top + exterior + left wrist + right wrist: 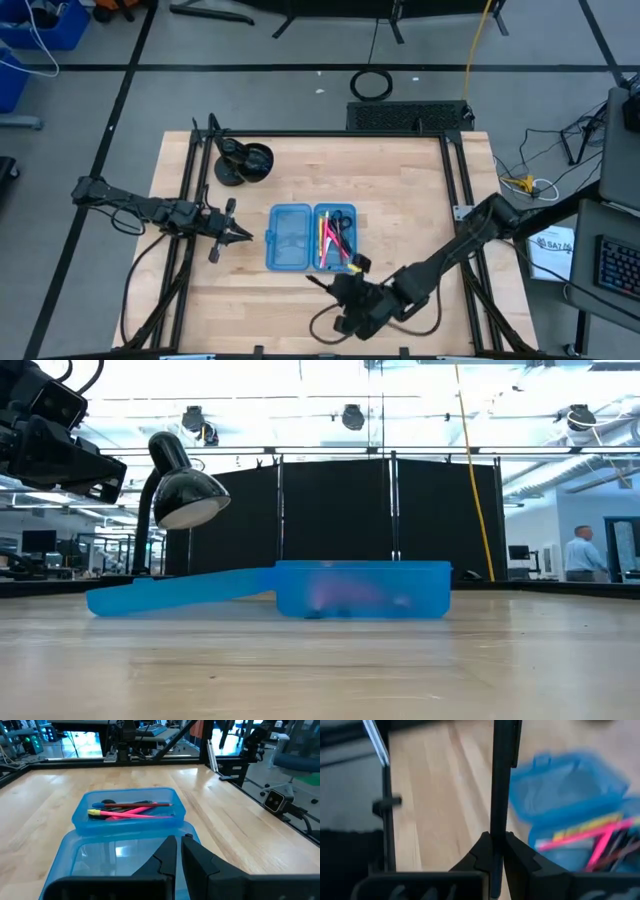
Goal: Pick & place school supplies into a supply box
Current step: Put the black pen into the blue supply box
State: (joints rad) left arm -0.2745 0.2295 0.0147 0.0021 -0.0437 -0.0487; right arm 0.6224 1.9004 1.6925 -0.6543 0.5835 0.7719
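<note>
The supply box (310,237) lies open at the table's middle, both blue halves flat. Its right half holds the black-handled scissors (342,222) and the yellow, pink and dark pens (326,240), also seen in the left wrist view (135,811). The left half (115,855) is the bare lid. My left gripper (246,235) hovers just left of the lid, shut, touching nothing. My right gripper (333,288) is near the table's near edge, below the box, shut on a thin dark pen (502,780). My right gripper pinches the dark pen between its two fingers (485,851). The pen lies across the fingers and its free end (314,280) sticks up past the tips, toward the table's left.
A black desk lamp (243,162) stands at the table's far left, showing in the low view (180,495) behind the box (360,590). A black frame (455,180) rims the table. Bare wood lies right of the box and along the near edge.
</note>
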